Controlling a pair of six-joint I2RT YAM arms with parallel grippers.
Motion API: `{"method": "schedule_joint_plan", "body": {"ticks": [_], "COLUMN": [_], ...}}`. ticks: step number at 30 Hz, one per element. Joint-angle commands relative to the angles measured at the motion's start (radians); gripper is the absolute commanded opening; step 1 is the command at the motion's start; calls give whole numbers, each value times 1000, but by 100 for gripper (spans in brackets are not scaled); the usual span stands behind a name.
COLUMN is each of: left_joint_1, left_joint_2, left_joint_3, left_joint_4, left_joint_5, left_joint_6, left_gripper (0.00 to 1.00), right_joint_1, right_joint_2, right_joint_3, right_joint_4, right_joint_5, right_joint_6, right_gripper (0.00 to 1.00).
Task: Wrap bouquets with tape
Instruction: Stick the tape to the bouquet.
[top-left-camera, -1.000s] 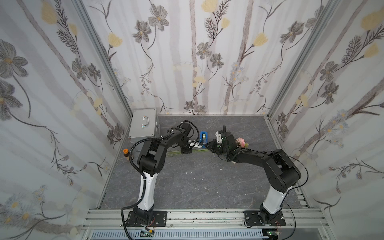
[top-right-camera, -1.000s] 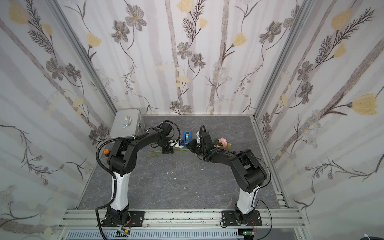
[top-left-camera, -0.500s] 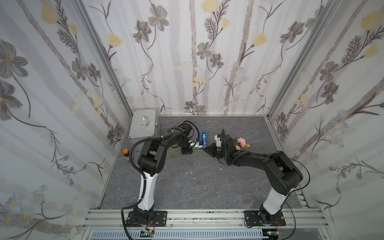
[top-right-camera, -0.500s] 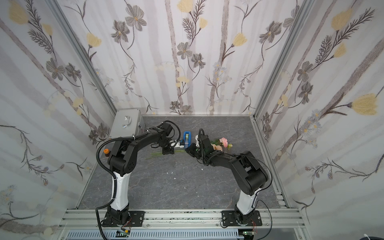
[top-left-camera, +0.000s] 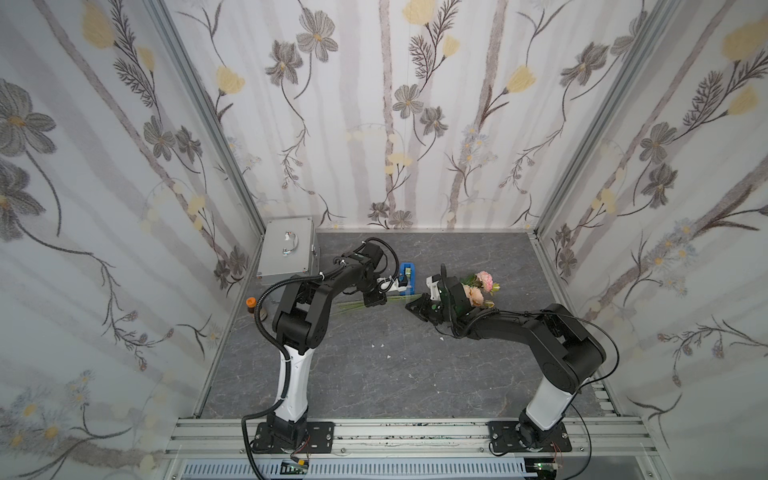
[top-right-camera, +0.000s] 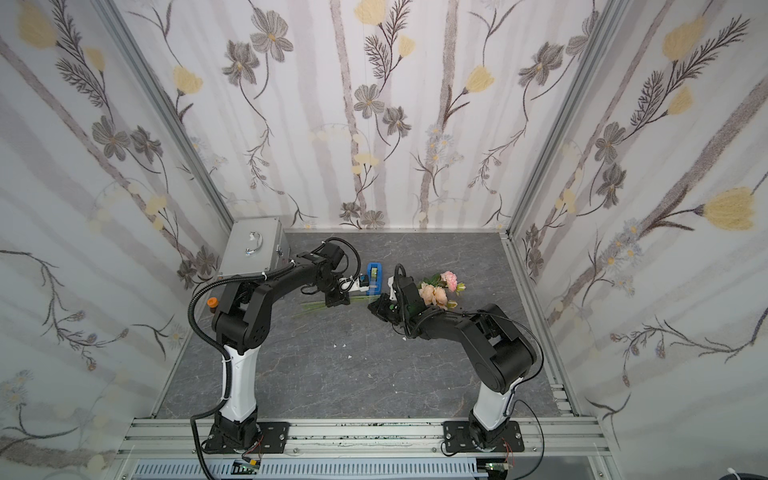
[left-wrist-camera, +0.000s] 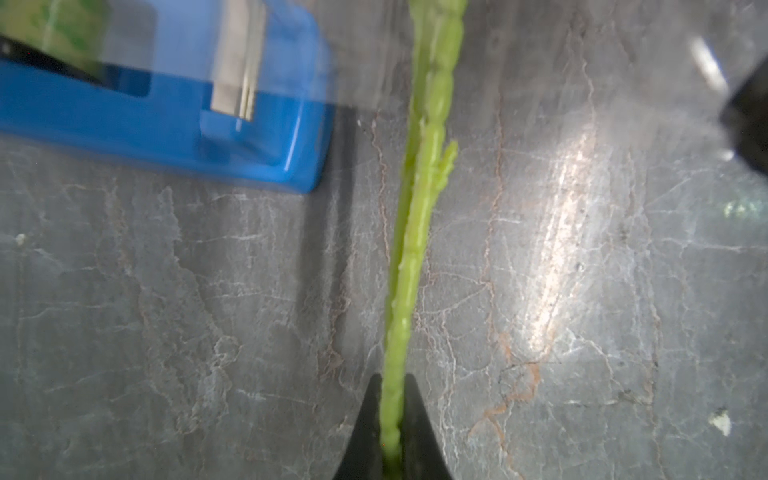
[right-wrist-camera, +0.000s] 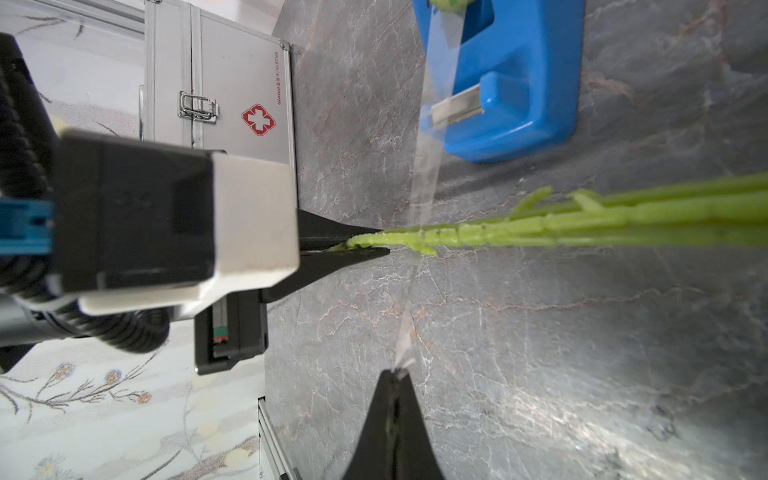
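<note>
**At the far middle of the tabletop (top-left-camera: 415, 374), stems and tape both gripped**

Near the back wall, the left end effector (top-left-camera: 372, 300) was clenched on the bouquet (top-left-camera: 478, 286). Its two dark fingers were pressed together on the thin green stems (left-wrist-camera: 415, 232), which ran straight out from between the tips in the left wrist view. The pink and cream blooms lay toward the robot's right, just beside the right arm's wrist.

The right end effector (right-wrist-camera: 395, 374) was also clenched, pinching the free end of the tape (right-wrist-camera: 424, 174). The clear strip ran taut from the blue dispenser (right-wrist-camera: 519, 83) and crossed the stems just beside the left fingertips (right-wrist-camera: 374, 251). Whether it stuck to the stems there could not be told. In both top views the two end effectors were near each other but apart, with the dispenser (top-right-camera: 375, 274) just behind the gap between them.

Walls enclosed the tabletop on three sides. A silver case (top-left-camera: 286, 249) filled the far left corner, close behind the left arm's elbow, and a small brown bottle (top-left-camera: 250, 302) stood against the left wall. The blooms were well apart from the right wall. Between the stems and the mounting rail (top-left-camera: 415, 428) lay a broad stretch of grey surface, marked by a few white scraps (top-left-camera: 388, 356).
</note>
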Motion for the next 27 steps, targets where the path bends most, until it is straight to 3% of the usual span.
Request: {"method": "schedule_joint_plan", "body": {"ticks": [1, 12, 24, 27], "left_joint_1": [4, 3, -1, -3], "left_joint_2": [-21, -45, -63, -64], "left_joint_3": [-2, 0, -3, 0], "left_joint_4": [14, -9, -25, -31], "left_joint_5": [15, 42, 55, 60], "left_joint_6": [2, -14, -18, -15], "left_gripper": [0, 0, 0, 0], "right_joint_1": [10, 10, 2, 2], "right_joint_2": [-7, 97, 192, 189], "right_joint_3": [-8, 42, 136, 133], "right_joint_4": [23, 23, 12, 26], "right_joint_5": [-24, 63, 269, 297], "right_joint_6": [-1, -31, -40, -41], "right_gripper": [0, 0, 0, 7]}}
